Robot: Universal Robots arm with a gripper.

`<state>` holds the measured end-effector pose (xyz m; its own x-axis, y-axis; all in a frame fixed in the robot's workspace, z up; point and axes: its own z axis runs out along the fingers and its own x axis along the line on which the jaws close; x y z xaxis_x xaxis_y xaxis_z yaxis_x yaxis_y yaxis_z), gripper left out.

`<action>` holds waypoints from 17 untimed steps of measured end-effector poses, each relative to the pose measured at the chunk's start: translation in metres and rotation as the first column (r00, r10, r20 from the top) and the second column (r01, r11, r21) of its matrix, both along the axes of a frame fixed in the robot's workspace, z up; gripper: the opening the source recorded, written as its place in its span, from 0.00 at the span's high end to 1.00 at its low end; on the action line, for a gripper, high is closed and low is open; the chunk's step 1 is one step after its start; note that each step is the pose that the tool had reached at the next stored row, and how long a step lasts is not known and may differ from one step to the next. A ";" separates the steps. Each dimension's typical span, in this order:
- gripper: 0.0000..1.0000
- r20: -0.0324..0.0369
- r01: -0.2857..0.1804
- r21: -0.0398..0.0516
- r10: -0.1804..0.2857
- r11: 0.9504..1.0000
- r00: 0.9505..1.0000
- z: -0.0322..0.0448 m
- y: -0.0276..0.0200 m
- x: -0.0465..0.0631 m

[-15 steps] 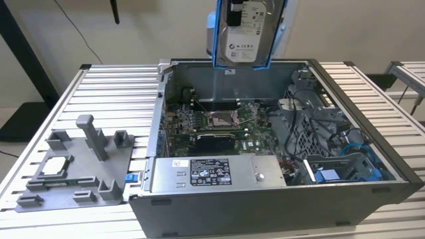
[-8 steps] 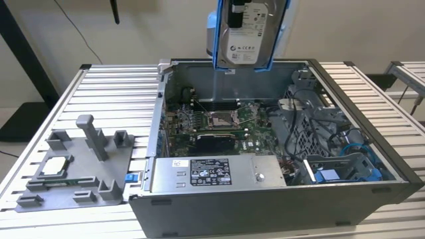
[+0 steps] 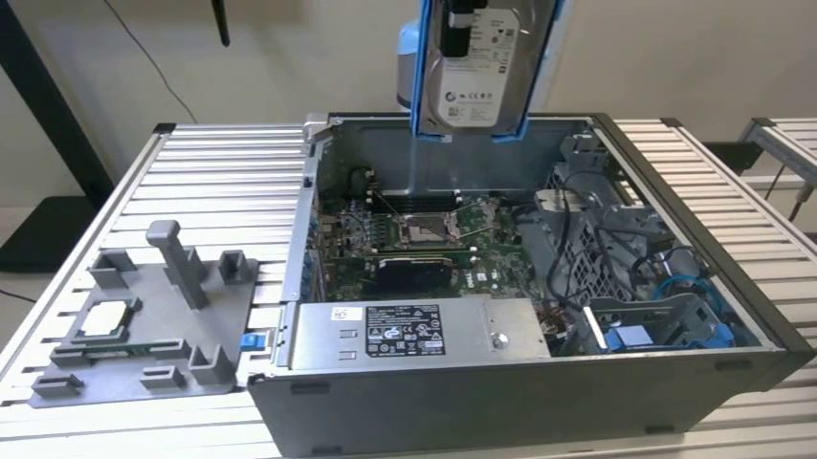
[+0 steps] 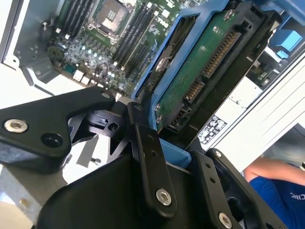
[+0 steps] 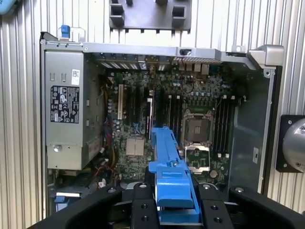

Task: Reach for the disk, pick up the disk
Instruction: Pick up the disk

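1. While the disk (image 3: 475,67) hangs upright in the air above the rear wall of the open computer case (image 3: 715,287), its white label faces the exterior camera and its blue bracket (image 3: 419,76) frames both long edges.
2. Seen in the second wrist view, the end effector (image 4: 164,143) is clamped on the disk (image 4: 200,67), whose green circuit board side and connector edge are turned toward that camera; the black fingers (image 4: 147,157) press against the blue bracket (image 4: 162,71).
3. From the first wrist view, the bracket's blue edge (image 5: 169,176) rises between the black linkages of the end effector (image 5: 174,205), with the motherboard (image 5: 167,124) lying well below it inside the case.
4. Within the case, the long grey power supply (image 3: 415,330) with its black-and-white sticker sits along the front wall in the exterior view, and blue drive caddies (image 3: 664,330) sit toward the exterior view's right.
5. On the slatted metal desk (image 3: 230,172), a grey fixture tray (image 3: 141,335) lies at the exterior view's left of the case, carrying a small square silver chip (image 3: 106,318).
6. A blue sleeve (image 4: 274,195) of a person appears at the edge of the second wrist view.
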<state>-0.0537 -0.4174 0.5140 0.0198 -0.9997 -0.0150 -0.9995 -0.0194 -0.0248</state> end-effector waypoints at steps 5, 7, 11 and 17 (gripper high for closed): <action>1.00 -0.001 0.000 0.000 0.000 1.000 1.000 0.0000 -0.0045 0.001; 1.00 -0.001 0.000 0.000 0.000 1.000 1.000 0.0000 -0.0064 0.001; 1.00 -0.002 0.000 0.000 0.000 1.000 1.000 0.0000 -0.0098 0.002; 1.00 -0.003 0.001 0.000 -0.001 1.000 1.000 0.0000 -0.0140 0.004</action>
<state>-0.0499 -0.4314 0.5140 0.0190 -0.9997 -0.0150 -0.9996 -0.0186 -0.0217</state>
